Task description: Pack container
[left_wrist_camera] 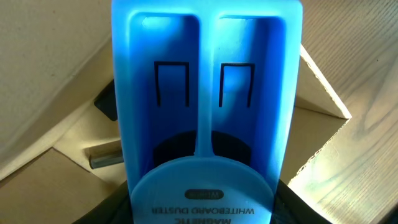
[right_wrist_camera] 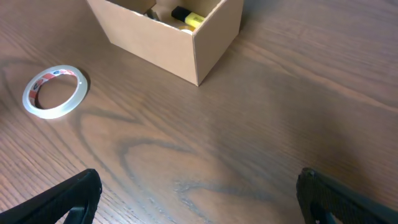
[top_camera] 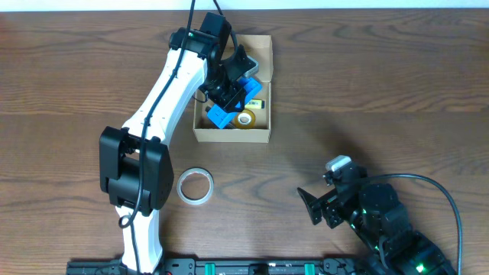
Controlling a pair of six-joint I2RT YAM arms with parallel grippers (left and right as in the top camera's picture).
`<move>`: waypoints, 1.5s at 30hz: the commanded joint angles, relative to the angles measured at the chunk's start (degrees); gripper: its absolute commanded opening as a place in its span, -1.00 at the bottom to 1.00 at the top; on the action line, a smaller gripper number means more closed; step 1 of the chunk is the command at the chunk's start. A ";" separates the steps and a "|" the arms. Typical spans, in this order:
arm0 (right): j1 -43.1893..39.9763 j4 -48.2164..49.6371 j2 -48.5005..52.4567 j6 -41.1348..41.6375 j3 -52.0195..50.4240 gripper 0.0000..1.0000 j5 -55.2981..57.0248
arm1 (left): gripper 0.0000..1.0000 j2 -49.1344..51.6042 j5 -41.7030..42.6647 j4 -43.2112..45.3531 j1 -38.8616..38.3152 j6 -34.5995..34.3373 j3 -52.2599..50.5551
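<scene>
The tan cardboard container (top_camera: pixel 260 134) stands open at the back middle of the table. My left gripper (top_camera: pixel 233 90) is over it, shut on a blue magnetic whiteboard duster (left_wrist_camera: pixel 205 106) that is tilted down into the box. In the overhead view the duster (top_camera: pixel 229 103) hangs above a tape roll (top_camera: pixel 247 118) and a yellow item (top_camera: pixel 257 102) inside the box. My right gripper (top_camera: pixel 319 205) is open and empty near the front right. In the right wrist view its jaws (right_wrist_camera: pixel 199 196) hover over bare wood, with the container (right_wrist_camera: pixel 186 43) far ahead.
A clear tape roll (top_camera: pixel 195 186) lies on the table in front of the box, also in the right wrist view (right_wrist_camera: pixel 55 91). The box's flap lid (top_camera: pixel 260 46) stands open at its far side. A small metal piece (left_wrist_camera: pixel 104 155) lies inside the box.
</scene>
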 commanded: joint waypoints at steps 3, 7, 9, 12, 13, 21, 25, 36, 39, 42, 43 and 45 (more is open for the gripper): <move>-0.42 -0.02 -0.26 0.94 0.07 0.98 0.20 | -0.12 0.74 0.83 0.31 -0.20 1.01 -0.13; -0.42 -0.04 -0.26 0.94 0.07 0.98 0.20 | -0.11 2.10 1.75 0.28 -0.31 1.03 -0.15; -0.42 -0.04 -0.26 0.94 0.07 0.99 0.20 | -0.11 2.64 1.70 0.24 -0.48 1.03 -0.15; -0.42 -0.04 -0.26 0.94 0.07 0.99 0.20 | 0.03 2.95 1.90 0.24 -0.59 1.03 -0.15; -0.42 -0.02 -0.26 0.94 0.07 0.99 0.20 | 0.20 2.95 1.90 0.24 -0.63 1.01 -0.15; -0.42 -0.04 -0.26 0.94 0.07 0.99 0.20 | 0.58 2.95 1.62 0.22 -0.66 1.03 -0.15; -0.42 -0.04 -0.26 0.94 0.07 0.99 0.20 | 0.91 2.93 0.00 0.59 -0.66 0.76 -0.11; -0.42 -0.04 -0.26 0.94 0.07 0.98 0.20 | 0.91 -1.77 -5.60 -5.35 1.36 -12.81 6.62; -0.42 -0.04 -0.26 0.94 0.07 0.99 0.20 | 0.91 -6.05 -5.07 -9.11 3.37 -16.09 7.04; -0.42 -0.02 -0.26 0.94 0.07 0.99 0.20 | 0.91 -9.66 -4.35 -13.20 4.81 -16.44 6.49; -0.42 -0.04 -0.26 0.94 0.07 0.99 0.20 | 0.91 -10.60 -4.35 -13.92 5.03 -16.44 5.84; -0.42 -0.04 -0.26 0.94 0.07 0.99 0.20 | 0.91 -12.57 -4.85 -14.60 5.20 -17.18 3.39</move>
